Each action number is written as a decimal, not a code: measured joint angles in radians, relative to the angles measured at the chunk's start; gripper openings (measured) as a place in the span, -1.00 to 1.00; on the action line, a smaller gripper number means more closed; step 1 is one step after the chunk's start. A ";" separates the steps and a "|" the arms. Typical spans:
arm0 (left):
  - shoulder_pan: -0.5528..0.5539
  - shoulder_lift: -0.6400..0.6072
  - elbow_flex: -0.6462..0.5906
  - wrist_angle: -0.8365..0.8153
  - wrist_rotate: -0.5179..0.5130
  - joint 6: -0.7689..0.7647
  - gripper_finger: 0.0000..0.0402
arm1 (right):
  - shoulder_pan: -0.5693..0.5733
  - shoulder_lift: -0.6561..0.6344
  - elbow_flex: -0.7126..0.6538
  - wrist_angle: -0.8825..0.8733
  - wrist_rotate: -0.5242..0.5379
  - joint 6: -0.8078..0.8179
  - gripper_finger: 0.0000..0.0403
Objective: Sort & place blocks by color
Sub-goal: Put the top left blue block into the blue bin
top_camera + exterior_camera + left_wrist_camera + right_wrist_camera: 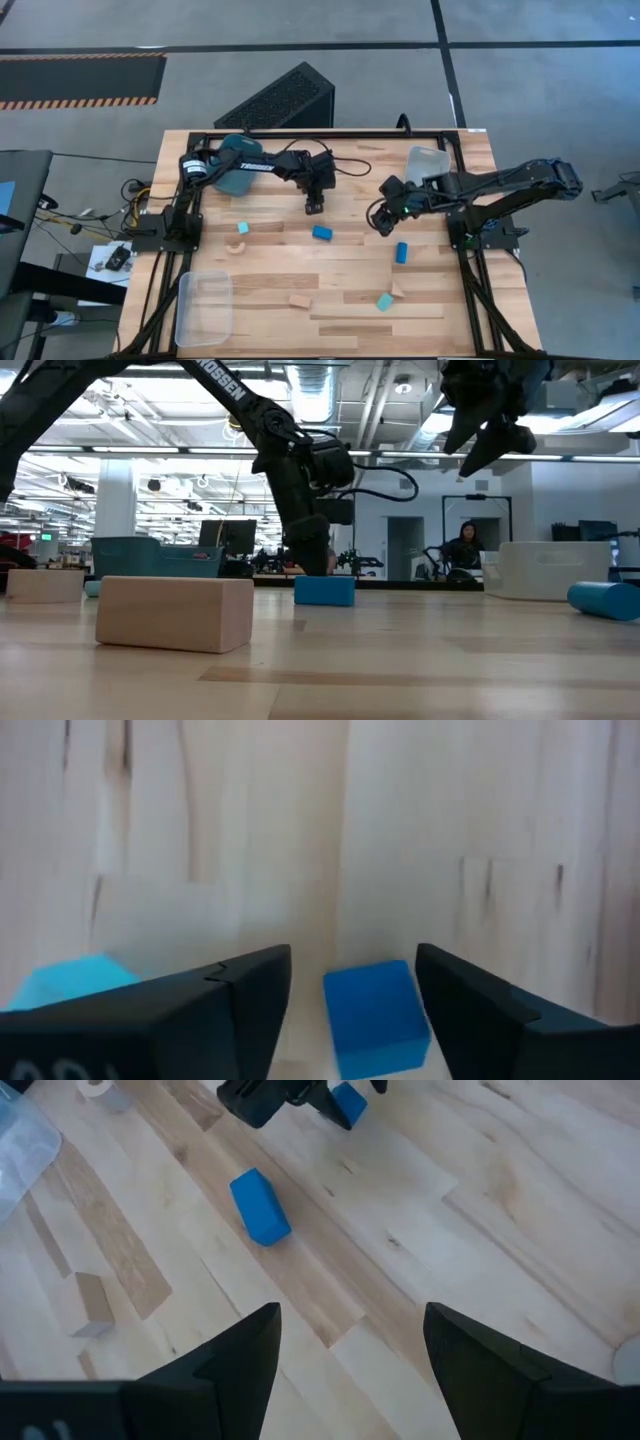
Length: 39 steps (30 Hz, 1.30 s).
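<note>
The blocks [321,233] lie scattered over the middle and near part of the wooden table [330,325]; none is seen in a bin.

1. Bins. A teal bin [232,180] sits under the left arm at the far left. One clear bin [205,308] lies at the near left corner and another clear bin [428,162] stands at the far right.
2. Right gripper [383,218]. It hangs above the table, well clear of any block, with its jaws spread wide and empty. It should probably wait there, out of the left arm's path.
3. Left gripper [315,205]. It is down near the table surface, just beyond the table's middle. Its jaws are parted and straddle a dark blue cube [375,1015]. A clear gap shows on one side; the other finger is close to the cube's face.
4. Step in hand, as judged: grasping this cube.
   - Centre the jaws first, so that both pads meet flat faces together and the cube does not skid or twist.
   - Close firmly, then lift straight up.
   - A light cyan block [70,982] lies just beside one finger; avoid nudging it.
</note>
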State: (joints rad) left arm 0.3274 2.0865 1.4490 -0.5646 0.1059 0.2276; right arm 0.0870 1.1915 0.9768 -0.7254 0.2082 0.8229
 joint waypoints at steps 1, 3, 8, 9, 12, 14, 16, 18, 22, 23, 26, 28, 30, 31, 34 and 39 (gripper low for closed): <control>0.004 0.000 0.000 -0.012 0.001 0.000 0.06 | -0.007 0.000 0.000 0.000 0.000 -0.010 0.34; 0.011 0.000 -0.022 0.002 0.003 0.006 0.09 | -0.020 0.000 0.000 0.001 0.001 -0.029 0.34; 0.014 -0.006 -0.051 0.053 0.010 -0.002 0.11 | -0.051 0.000 0.000 0.004 0.003 -0.048 0.34; 0.013 -0.006 -0.051 0.054 0.010 0.009 0.11 | -0.052 0.000 0.000 0.004 0.003 -0.050 0.34; 0.008 -0.006 -0.051 0.057 0.004 0.040 0.12 | -0.049 0.000 0.000 0.009 0.003 -0.061 0.34; 0.008 -0.006 -0.051 0.053 0.003 0.037 0.12 | -0.050 0.002 0.000 0.011 0.003 -0.065 0.34; 0.008 -0.009 -0.051 0.042 0.001 0.020 0.12 | -0.051 0.008 0.000 0.013 0.003 -0.065 0.34; 0.008 -0.015 -0.052 0.030 -0.006 0.005 0.12 | -0.051 0.008 0.000 0.013 0.003 -0.065 0.34; 0.007 -0.028 -0.055 0.032 -0.011 -0.027 0.12 | -0.058 0.007 0.000 0.017 0.001 -0.071 0.34; 0.009 -0.028 -0.055 0.030 -0.012 -0.028 0.12 | -0.063 0.007 0.000 0.017 0.000 -0.072 0.34; 0.011 -0.023 -0.065 0.042 -0.013 -0.030 0.12 | -0.080 0.007 0.000 0.017 0.000 -0.084 0.34; 0.011 -0.025 -0.070 0.035 -0.015 -0.033 0.12 | -0.090 0.007 0.000 0.020 0.000 -0.097 0.34; 0.009 -0.042 -0.072 -0.009 -0.012 -0.040 0.12 | -0.097 0.007 0.000 0.020 -0.001 -0.117 0.34; 0.008 -0.058 -0.076 -0.035 -0.012 -0.041 0.12 | -0.101 0.007 0.000 0.025 -0.001 -0.125 0.34; 0.007 -0.097 -0.072 0.007 -0.018 -0.042 0.12 | -0.125 0.008 0.000 0.039 -0.002 -0.162 0.34; 0.025 -0.101 -0.082 0.044 0.006 -0.065 0.12 | -0.191 0.008 0.000 0.113 -0.046 -0.225 0.34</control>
State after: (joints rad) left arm 0.3527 1.9854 1.3667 -0.5203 0.1120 0.1629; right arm -0.1039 1.1992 0.9764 -0.6125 0.1618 0.5975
